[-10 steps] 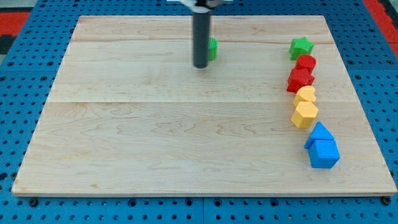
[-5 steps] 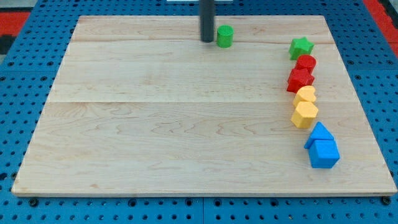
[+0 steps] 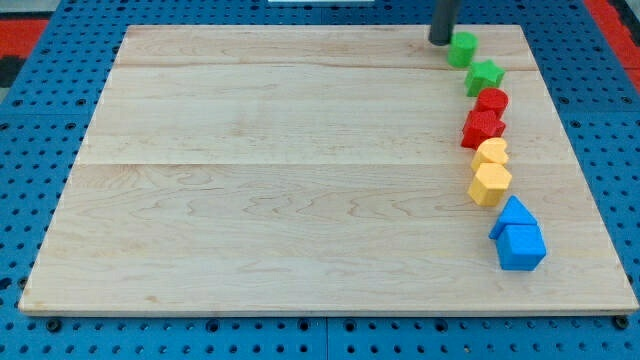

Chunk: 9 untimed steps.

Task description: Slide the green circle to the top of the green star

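The green circle [image 3: 462, 48] sits near the board's top edge at the view's upper right. It lies just above and slightly left of the green star [image 3: 485, 75], close to it or touching it. My tip [image 3: 441, 41] is at the circle's left side, against it or nearly so. The dark rod rises out of the view's top.
Below the green star a column of blocks runs down the right side: two red blocks [image 3: 484, 116], two yellow blocks [image 3: 490, 172] and two blue blocks [image 3: 518, 236]. The wooden board [image 3: 260, 180] lies on a blue pegboard.
My tip has moved right along the top of the board. The green circle has slid right with it, from the top middle to just above the green star.
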{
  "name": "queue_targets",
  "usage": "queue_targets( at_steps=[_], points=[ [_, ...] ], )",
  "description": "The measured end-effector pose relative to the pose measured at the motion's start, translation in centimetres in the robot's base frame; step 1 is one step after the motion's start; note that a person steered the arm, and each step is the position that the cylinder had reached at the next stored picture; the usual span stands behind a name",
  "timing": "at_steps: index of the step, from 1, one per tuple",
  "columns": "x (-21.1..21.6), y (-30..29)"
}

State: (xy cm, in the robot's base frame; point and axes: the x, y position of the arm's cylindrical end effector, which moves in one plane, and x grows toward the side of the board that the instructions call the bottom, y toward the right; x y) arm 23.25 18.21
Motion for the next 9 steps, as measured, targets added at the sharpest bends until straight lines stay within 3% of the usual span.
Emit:
queue_targets(
  at_steps=[1, 2, 3, 4, 5, 9],
  points=[
    [0.1, 2.3],
    [-4.0, 1.9],
    [-4.1, 5.0],
    [-3.5, 11.7],
    [-0.5, 10.0],
    [1.4, 6.6]
  ],
)
